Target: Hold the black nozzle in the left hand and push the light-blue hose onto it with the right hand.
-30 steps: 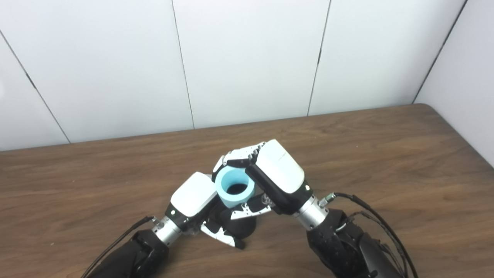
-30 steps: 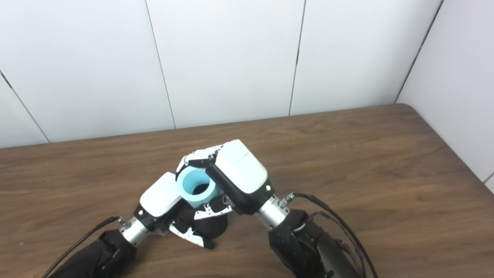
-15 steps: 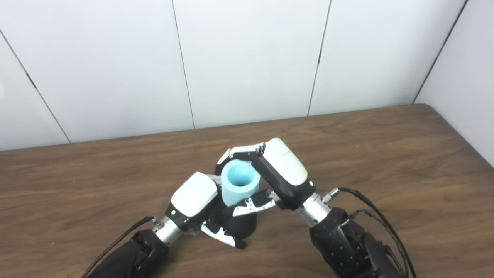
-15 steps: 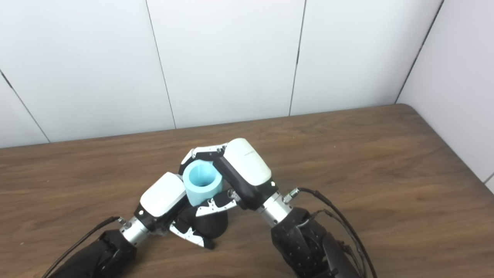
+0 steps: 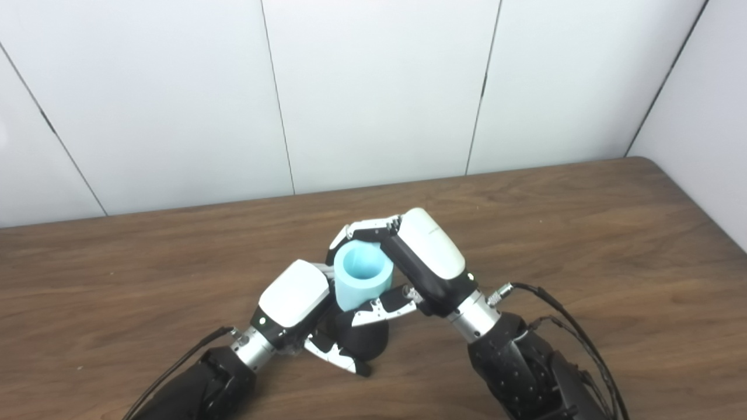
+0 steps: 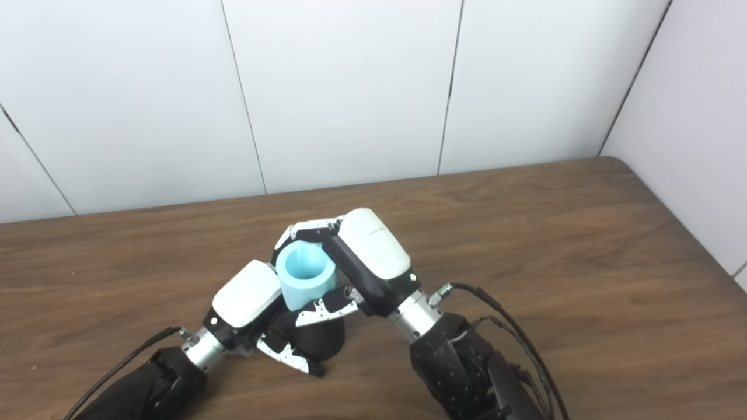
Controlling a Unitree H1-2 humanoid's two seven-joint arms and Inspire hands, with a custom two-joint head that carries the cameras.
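The brown wooden surface (image 5: pixel 583 233) is bordered by white wall panels (image 5: pixel 373 87). Above its near middle, the right hand (image 5: pixel 408 262) is wrapped around the light-blue hose (image 5: pixel 362 280), held upright with its open end up. Below it, the black nozzle (image 5: pixel 362 341) is clasped by the fingers of the left hand (image 5: pixel 297 309), touching the hose's lower end

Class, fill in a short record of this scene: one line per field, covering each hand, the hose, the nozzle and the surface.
left hand: shut on the nozzle, low over the table
right hand: shut on the hose
hose: light blue, open end facing up, standing on top of the nozzle
nozzle: black, mostly hidden below the hose
table: brown wood
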